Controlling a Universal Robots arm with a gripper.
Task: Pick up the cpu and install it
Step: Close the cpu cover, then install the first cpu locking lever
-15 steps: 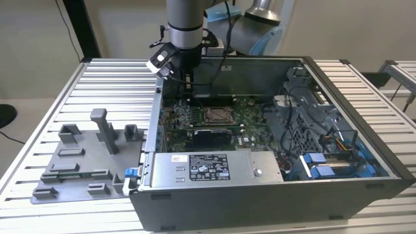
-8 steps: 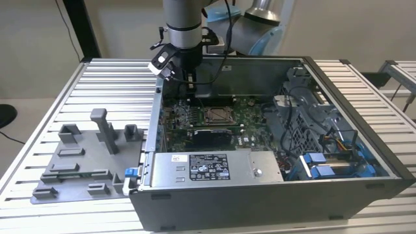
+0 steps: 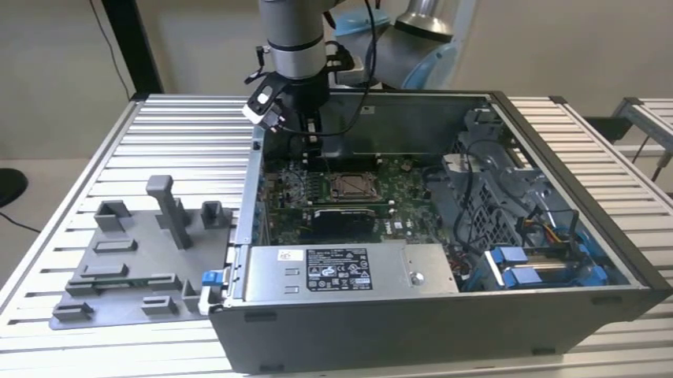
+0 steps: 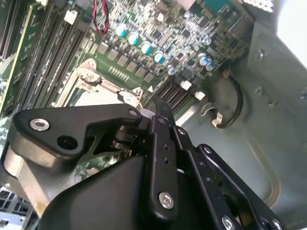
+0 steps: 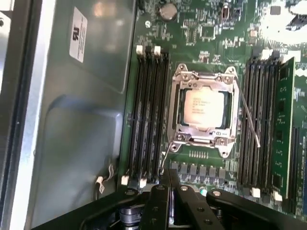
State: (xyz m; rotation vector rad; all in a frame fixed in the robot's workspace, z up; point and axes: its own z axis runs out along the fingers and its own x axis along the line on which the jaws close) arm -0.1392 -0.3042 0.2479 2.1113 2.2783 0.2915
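The cpu (image 5: 204, 108), a pale silver square, lies inside the motherboard socket (image 5: 205, 140), ringed by the socket's metal frame. A thin lever wire (image 5: 250, 120) stands off beside that frame. In the exterior view the cpu (image 3: 355, 187) sits in the middle of the board inside the open computer case (image 3: 589, 307). My gripper (image 3: 311, 143) hangs over the back of the board, behind the socket and apart from it. Its black fingers (image 5: 168, 179) are shut together with nothing between them; in the second wrist view the gripper (image 4: 162, 109) points at the board near the socket.
Memory slots (image 5: 148, 115) flank the socket on both sides. A grey power supply box (image 3: 347, 269) fills the case front, and a drive cage with blue clips (image 3: 526, 264) is at the exterior view's right. A grey fixture plate (image 3: 137, 260) lies on the slatted table (image 3: 179, 126).
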